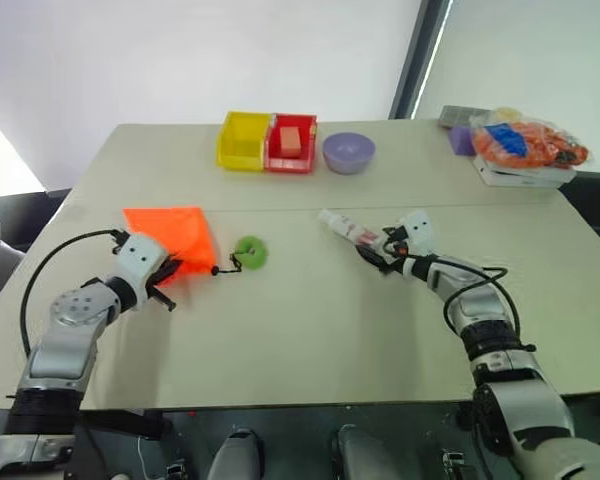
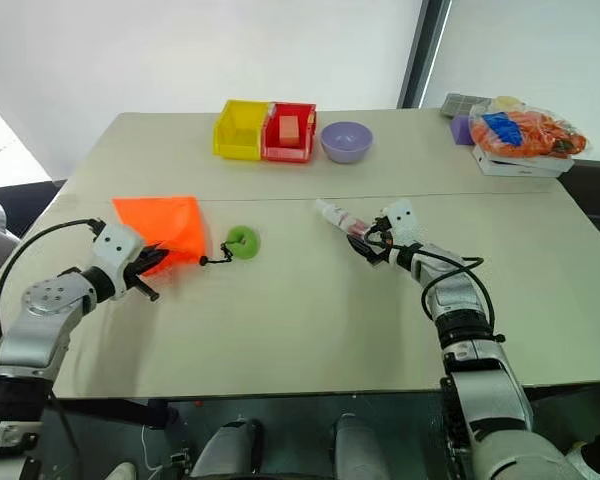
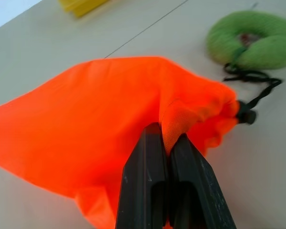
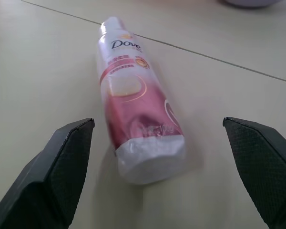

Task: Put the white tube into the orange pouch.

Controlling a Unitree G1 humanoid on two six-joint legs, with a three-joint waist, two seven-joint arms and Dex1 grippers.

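The orange pouch [image 1: 170,235] lies flat on the left half of the table. Its black cord runs to a green fuzzy ring [image 1: 250,252] on its right. My left gripper [image 3: 167,139] is shut on a fold of the pouch's fabric near the gathered mouth [image 3: 219,109]. To the right of centre lies the white tube [image 1: 345,228], with a pink label and its cap pointing away from me. My right gripper [image 1: 373,250] stands open just short of the tube's rounded base [image 4: 150,160]. Its two fingers are spread wide on either side and touch nothing.
A yellow bin [image 1: 243,140], a red bin [image 1: 291,143] with a block inside and a purple bowl [image 1: 348,152] stand in a row at the back. A clear bag of orange and blue items [image 1: 530,143] sits on a white box at the far right.
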